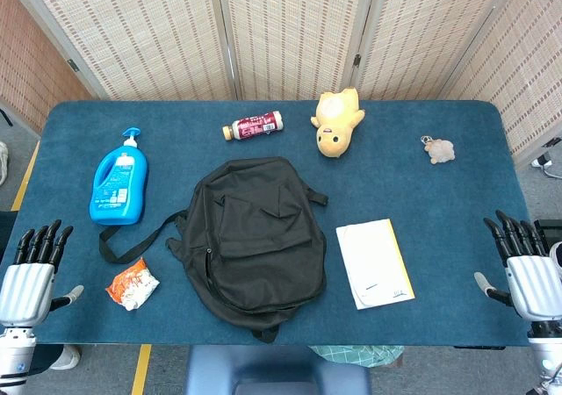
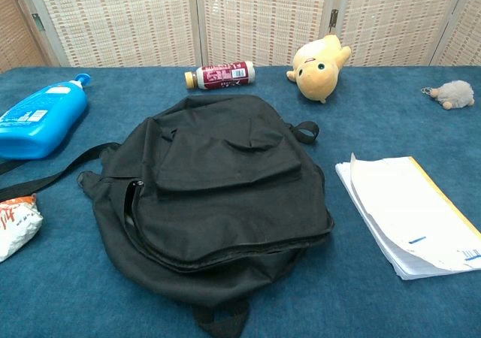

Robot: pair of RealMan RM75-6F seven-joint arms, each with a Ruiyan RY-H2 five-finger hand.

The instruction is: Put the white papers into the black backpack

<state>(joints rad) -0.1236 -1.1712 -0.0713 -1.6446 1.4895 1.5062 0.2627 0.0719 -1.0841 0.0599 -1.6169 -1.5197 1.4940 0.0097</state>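
1. We see the left hand [image 1: 28, 276] and right hand [image 1: 529, 270] raised above the near table corners, fingers extended and apart, holding nothing.
2. The white papers [image 1: 374, 262] lie flat just right of the black backpack [image 1: 255, 233], not touching it.
3. The backpack lies flat; its side zipper [image 2: 135, 203] looks partly open, though we cannot be sure. If the opening is too narrow, the sheets may jam or crumple.
4. The stack is loose, so a weak pinch could fan or drop sheets.
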